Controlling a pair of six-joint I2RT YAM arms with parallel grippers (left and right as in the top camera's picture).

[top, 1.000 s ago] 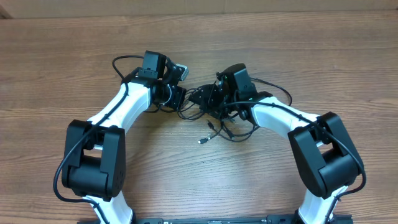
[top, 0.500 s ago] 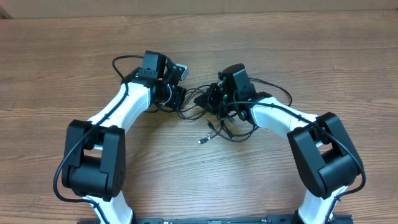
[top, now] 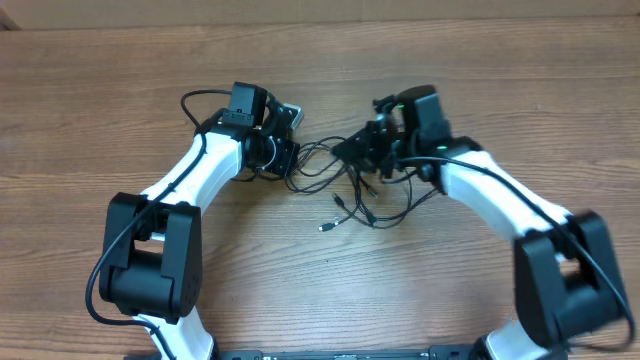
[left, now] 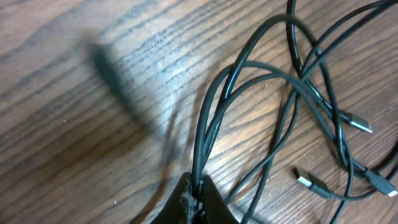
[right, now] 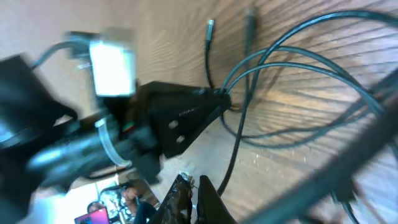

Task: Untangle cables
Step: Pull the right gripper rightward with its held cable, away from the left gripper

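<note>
Cables [top: 352, 190] tangled at centre of table [top: 300, 60], plugs [top: 323, 228] lying nearer us. We note left gripper [left: 196, 198] pinching several strands; right gripper [right: 191, 190], at tangle's far edge, pressed together on one strand.

The overhead camera looks straight down from high up on the brown wood-grain table [top: 320, 70], with the arm bases at 6 o'clock. The left wrist camera sits close above the wood, with the left gripper [left: 194, 198] at 6 o'clock, facing 12. The right wrist view is tilted and blurred, with the right gripper [right: 191, 193] at 6 o'clock. All three views share the thin black cables [top: 356, 195].
</note>
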